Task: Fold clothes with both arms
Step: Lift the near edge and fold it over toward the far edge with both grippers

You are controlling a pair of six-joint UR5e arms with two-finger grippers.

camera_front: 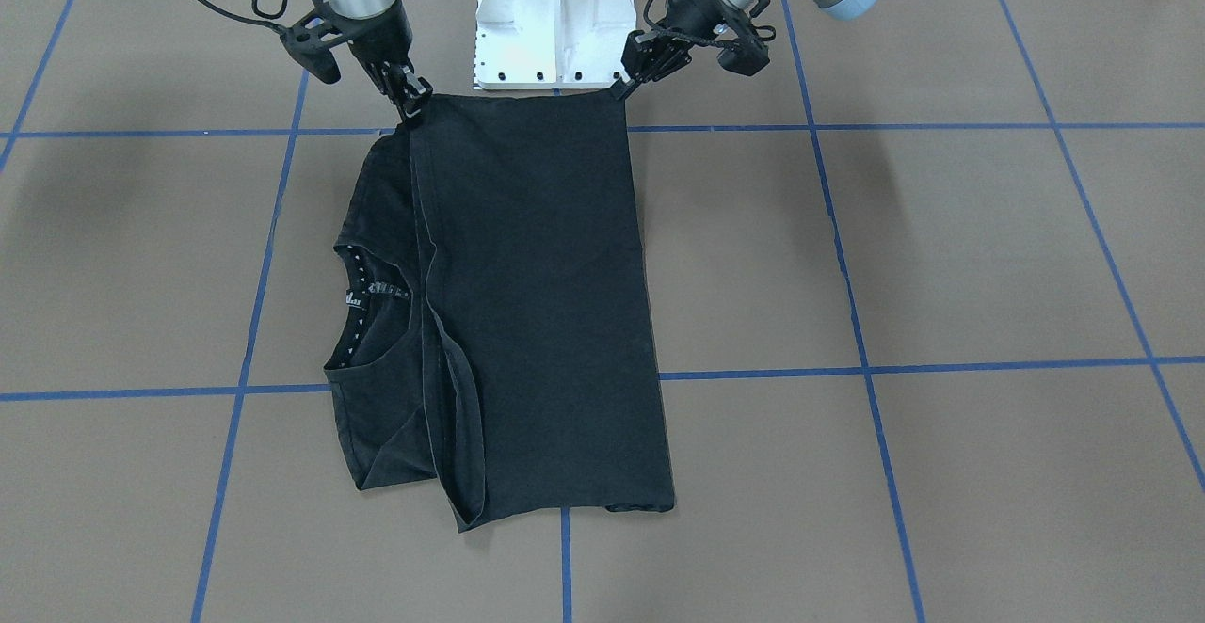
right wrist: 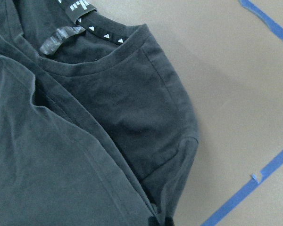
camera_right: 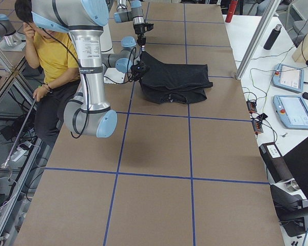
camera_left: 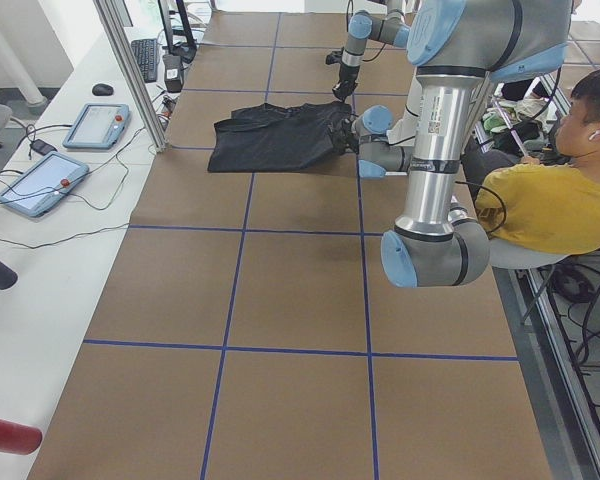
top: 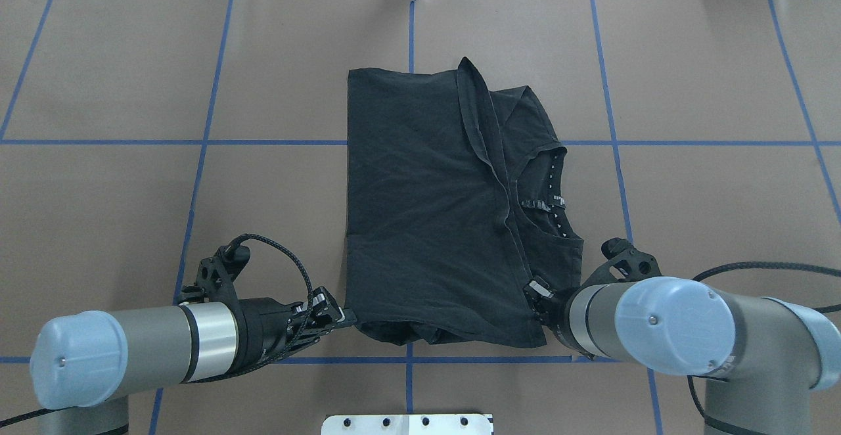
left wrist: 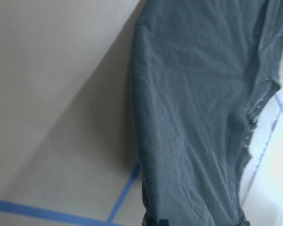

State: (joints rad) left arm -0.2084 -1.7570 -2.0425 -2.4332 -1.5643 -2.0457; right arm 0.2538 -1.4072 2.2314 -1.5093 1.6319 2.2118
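Left gripper [top: 346,317] is closed tight, pinching one near corner of the black T-shirt [top: 420,211]. Right gripper [top: 536,292] is closed the same way on the other near corner. The edge between the two sets of fingers runs straight. I read that as held taut so it lifts evenly for a fold away from the fingers. The rest of the shirt lies on the table [top: 131,192] beyond the fingertips, already doubled over, with its collar [top: 555,185] just past the right fingers.

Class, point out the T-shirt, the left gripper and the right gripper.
T-shirt [camera_front: 537,303], front-facing view, middle of folded panel.
left gripper [camera_front: 623,87], front-facing view, between fingertips.
right gripper [camera_front: 412,103], front-facing view, between fingertips.
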